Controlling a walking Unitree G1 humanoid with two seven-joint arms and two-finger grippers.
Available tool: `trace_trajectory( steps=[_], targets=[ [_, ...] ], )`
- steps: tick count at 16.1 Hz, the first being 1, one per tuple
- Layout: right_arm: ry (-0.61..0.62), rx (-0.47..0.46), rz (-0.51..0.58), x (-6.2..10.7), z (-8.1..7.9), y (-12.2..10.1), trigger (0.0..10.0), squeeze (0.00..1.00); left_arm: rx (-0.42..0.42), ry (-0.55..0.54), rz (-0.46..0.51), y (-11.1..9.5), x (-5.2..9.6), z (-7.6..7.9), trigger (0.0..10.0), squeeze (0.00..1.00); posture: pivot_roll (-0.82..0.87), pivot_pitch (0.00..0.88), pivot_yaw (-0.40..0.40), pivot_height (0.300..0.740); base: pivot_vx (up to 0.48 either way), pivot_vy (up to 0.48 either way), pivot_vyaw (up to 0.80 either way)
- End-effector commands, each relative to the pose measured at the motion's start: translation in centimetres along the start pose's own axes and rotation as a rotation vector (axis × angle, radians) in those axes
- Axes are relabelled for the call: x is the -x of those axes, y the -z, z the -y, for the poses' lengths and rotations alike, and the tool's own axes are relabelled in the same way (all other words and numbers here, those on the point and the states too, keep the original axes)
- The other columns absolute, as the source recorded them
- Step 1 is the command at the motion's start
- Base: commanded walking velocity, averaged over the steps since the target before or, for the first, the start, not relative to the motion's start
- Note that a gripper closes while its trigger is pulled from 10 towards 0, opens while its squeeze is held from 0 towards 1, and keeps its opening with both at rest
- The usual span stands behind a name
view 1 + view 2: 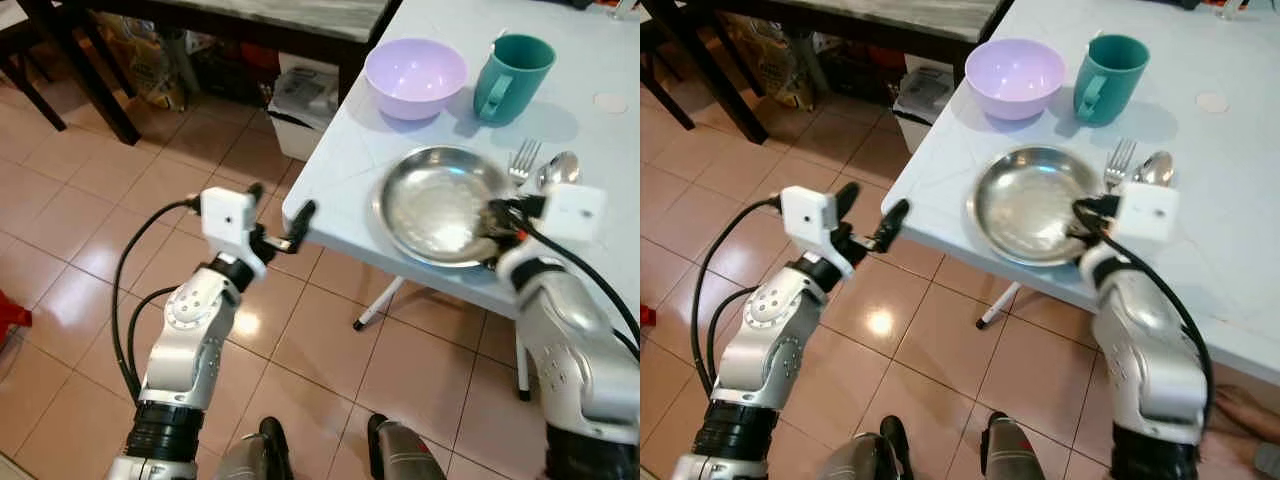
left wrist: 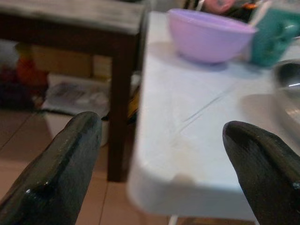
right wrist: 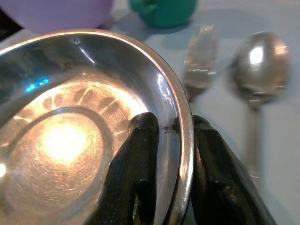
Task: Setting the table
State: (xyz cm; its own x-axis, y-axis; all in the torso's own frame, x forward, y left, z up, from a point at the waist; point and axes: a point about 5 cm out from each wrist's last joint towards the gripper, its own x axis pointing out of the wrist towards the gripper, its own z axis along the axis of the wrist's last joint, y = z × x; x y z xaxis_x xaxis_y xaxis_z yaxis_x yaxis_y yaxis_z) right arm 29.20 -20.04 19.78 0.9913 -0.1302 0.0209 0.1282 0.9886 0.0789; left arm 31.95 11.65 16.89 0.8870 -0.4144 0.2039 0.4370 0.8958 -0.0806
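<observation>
A shiny steel plate [image 1: 435, 203] lies near the front corner of the white table [image 1: 600, 150]. My right gripper [image 3: 171, 126] is shut on the plate's right rim, one finger inside and one outside. A fork [image 1: 524, 159] and a spoon [image 1: 559, 169] lie just right of the plate. Behind it stand a lilac bowl [image 1: 415, 76] and a teal mug [image 1: 511, 77]. My left gripper [image 1: 282, 218] is open, held in the air just off the table's left corner with nothing between its fingers [image 2: 61, 164].
A dark wooden table [image 1: 250, 20] stands to the back left, with boxes and bags [image 1: 300, 100] beneath it. Tiled floor [image 1: 80, 250] spreads out to the left. A white folding table leg [image 1: 378, 304] runs under the table. My feet [image 1: 330, 450] show at the bottom.
</observation>
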Motion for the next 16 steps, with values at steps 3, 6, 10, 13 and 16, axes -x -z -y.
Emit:
trace_trajectory(
  steps=[3,6,10,13,16],
  targets=[
    [0.04,0.036,0.014,1.5,0.2,0.7,10.0,0.0,0.001,-0.051,-0.01,0.5,0.1,-1.0,10.0,0.0,-0.33,0.222,0.069,0.74,0.0,0.0,-0.19],
    [0.028,0.035,0.027,1.9,0.0,0.8,10.0,0.0,0.024,-0.051,-0.01,0.8,-0.4,-0.8,10.0,0.0,-0.34,0.213,0.077,0.74,0.0,0.102,-0.74],
    [0.023,0.024,0.058,2.0,-0.4,0.4,10.0,0.0,0.037,-0.048,-0.007,1.0,-0.7,-0.6,10.0,0.0,-0.35,0.211,0.085,0.74,0.0,0.342,-0.56],
    [0.028,0.022,0.065,2.0,-0.5,0.4,10.0,0.0,0.038,-0.045,-0.012,1.2,-0.7,-0.6,10.0,0.0,-0.35,0.214,0.09,0.74,0.0,0.39,0.0],
    [0.029,0.02,0.073,2.0,-0.6,0.4,10.0,0.0,0.036,-0.044,-0.012,1.2,-0.8,-0.6,10.0,0.0,-0.35,0.213,0.091,0.74,0.0,0.393,0.0]
  ],
)
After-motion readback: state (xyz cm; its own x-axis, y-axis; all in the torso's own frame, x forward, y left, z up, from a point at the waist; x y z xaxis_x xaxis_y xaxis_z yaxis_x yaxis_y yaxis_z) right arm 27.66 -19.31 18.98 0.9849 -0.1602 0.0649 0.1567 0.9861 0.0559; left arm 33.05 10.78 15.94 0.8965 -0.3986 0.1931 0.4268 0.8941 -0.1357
